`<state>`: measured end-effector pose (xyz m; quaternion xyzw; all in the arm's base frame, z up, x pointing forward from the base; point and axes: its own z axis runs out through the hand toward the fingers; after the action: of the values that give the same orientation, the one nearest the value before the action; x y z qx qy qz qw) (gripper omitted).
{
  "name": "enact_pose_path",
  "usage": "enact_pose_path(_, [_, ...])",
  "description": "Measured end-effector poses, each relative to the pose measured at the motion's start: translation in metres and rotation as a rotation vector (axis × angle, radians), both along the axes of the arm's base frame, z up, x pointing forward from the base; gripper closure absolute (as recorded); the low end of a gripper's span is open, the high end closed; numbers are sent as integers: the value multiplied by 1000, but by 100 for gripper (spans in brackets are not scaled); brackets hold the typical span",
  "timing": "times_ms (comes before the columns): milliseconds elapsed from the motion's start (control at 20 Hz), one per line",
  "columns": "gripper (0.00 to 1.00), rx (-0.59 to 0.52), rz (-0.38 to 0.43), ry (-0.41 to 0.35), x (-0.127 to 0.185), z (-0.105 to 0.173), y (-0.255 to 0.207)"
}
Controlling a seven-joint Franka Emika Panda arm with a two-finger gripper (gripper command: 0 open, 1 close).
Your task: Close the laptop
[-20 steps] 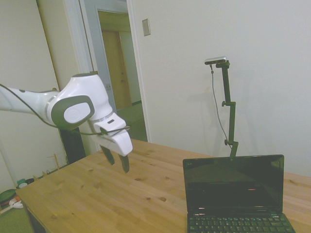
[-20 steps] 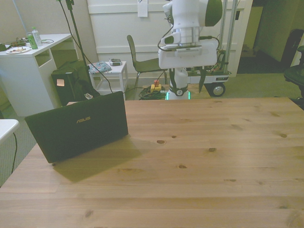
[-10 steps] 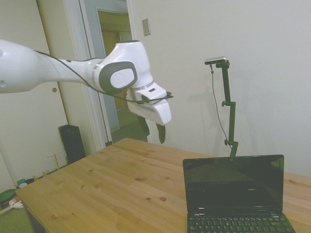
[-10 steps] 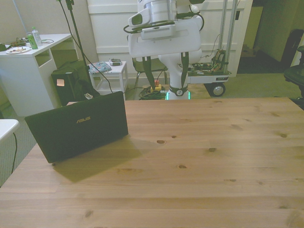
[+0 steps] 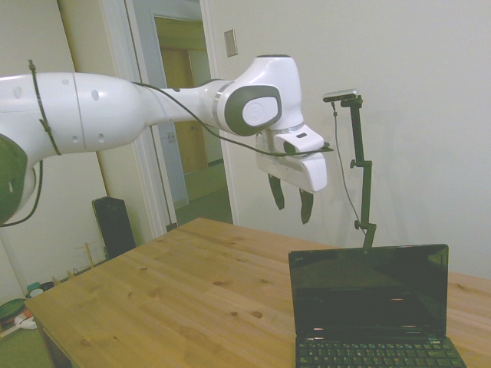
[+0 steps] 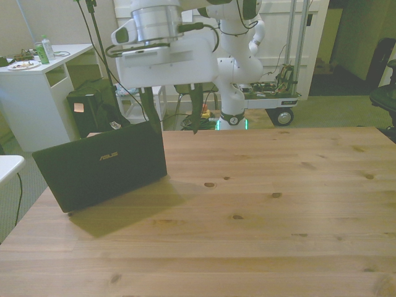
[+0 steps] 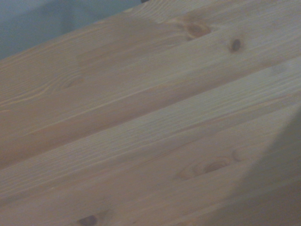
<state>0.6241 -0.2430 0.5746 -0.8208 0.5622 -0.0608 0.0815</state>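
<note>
Fingers on the gripper hang spread apart, both pointing down, nothing between them. It is held high in the air, clear of the table, with the white arm stretched out almost level behind it.

Below the gripper and a little further along the arm's reach stands the laptop, open on the wood. Its dark screen is raised nearly upright, the top edge lower than the fingertips with a plain gap of air between them, and the keyboard lies flat in front of it.

From across the table, the gripper sits just above and behind the top corner of the laptop lid, toward the front view's right end of that lid. One dark finger looks to overlap the lid's upper edge from this angle, though the side view shows it well above. The lid's matte black back faces outward with a small logo on it, and it throws a shadow on the table beneath.

The wrist camera takes in blurred pine planks with a few knots, and the floor past the table's edge at top left.
</note>
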Motion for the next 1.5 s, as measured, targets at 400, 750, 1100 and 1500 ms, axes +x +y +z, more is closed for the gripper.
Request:
enact_pose_path(400, [100,5,-40,37,-7,-16,-25])
enact_pose_path(750, [100,0,-59,35,-12,-13,-35])
enact_pose_path(1100, [100,3,-76,48,-18,-19,-45])
enact_pose_path(1500, [100,1,-129,74,-38,-28,-75])
